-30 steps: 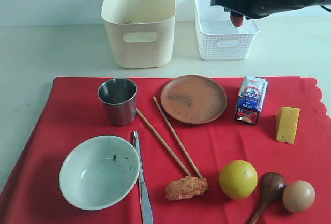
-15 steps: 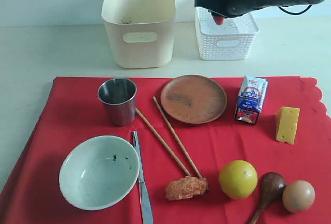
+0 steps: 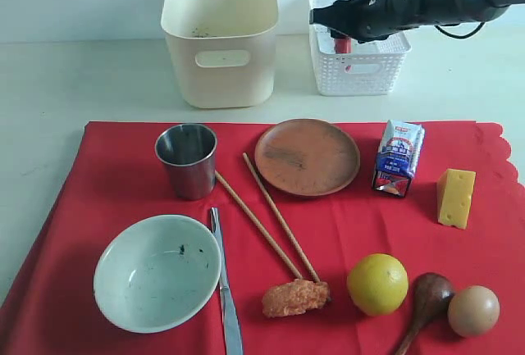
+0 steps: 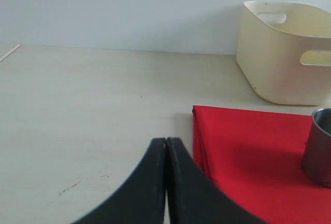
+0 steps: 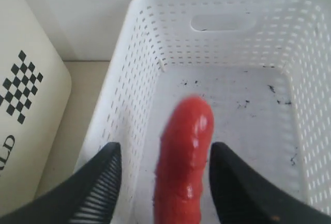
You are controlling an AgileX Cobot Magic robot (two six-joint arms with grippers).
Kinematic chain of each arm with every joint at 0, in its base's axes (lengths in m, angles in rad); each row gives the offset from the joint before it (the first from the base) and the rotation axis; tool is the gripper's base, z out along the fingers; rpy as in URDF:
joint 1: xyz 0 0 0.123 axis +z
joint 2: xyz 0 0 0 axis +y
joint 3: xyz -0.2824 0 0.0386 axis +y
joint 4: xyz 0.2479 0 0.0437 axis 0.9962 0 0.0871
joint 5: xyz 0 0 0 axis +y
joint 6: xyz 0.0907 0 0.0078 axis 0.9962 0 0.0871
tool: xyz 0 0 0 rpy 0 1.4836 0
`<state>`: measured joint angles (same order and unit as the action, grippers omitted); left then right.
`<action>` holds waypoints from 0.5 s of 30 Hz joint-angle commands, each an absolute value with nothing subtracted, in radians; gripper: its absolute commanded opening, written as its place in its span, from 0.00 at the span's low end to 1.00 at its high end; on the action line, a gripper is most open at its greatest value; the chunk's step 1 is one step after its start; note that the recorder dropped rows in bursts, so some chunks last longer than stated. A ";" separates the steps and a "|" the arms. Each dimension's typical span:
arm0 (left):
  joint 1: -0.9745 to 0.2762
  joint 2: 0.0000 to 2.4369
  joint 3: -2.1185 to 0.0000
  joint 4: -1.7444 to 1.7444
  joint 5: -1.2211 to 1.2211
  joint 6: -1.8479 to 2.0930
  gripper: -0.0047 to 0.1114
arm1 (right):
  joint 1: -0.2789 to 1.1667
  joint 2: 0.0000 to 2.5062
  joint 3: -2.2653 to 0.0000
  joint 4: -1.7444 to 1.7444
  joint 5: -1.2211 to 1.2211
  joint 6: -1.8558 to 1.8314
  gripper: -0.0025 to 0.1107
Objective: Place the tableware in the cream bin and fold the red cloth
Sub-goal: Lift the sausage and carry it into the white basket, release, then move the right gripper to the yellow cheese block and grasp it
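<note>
Cheese [image 3: 455,197], orange [image 3: 377,284], egg [image 3: 473,311], wht basket [image 3: 361,72]

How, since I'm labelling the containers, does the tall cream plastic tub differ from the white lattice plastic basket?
The tall cream plastic tub is taller, with smooth solid walls; the white lattice plastic basket is lower and perforated. A glossy red sausage sits between the open jaws of the right pincer over the basket, not the tub. Both are open-topped with cut-out handles.
</note>
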<state>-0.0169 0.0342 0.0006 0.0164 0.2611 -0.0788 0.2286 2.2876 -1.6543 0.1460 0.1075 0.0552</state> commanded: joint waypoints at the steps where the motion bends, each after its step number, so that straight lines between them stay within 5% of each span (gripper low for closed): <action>1: -0.022 0.040 0.000 0.010 0.255 -0.074 0.05 | 0.225 2.236 -1.663 0.165 0.162 0.052 0.61; 15: -0.022 0.040 0.000 0.010 0.255 -0.074 0.05 | 0.225 1.928 -1.663 -0.049 0.394 0.045 0.61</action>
<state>-0.0169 0.0342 0.0006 0.0164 0.2611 -0.0788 0.2286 1.9773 -1.6581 0.0125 0.2954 0.0552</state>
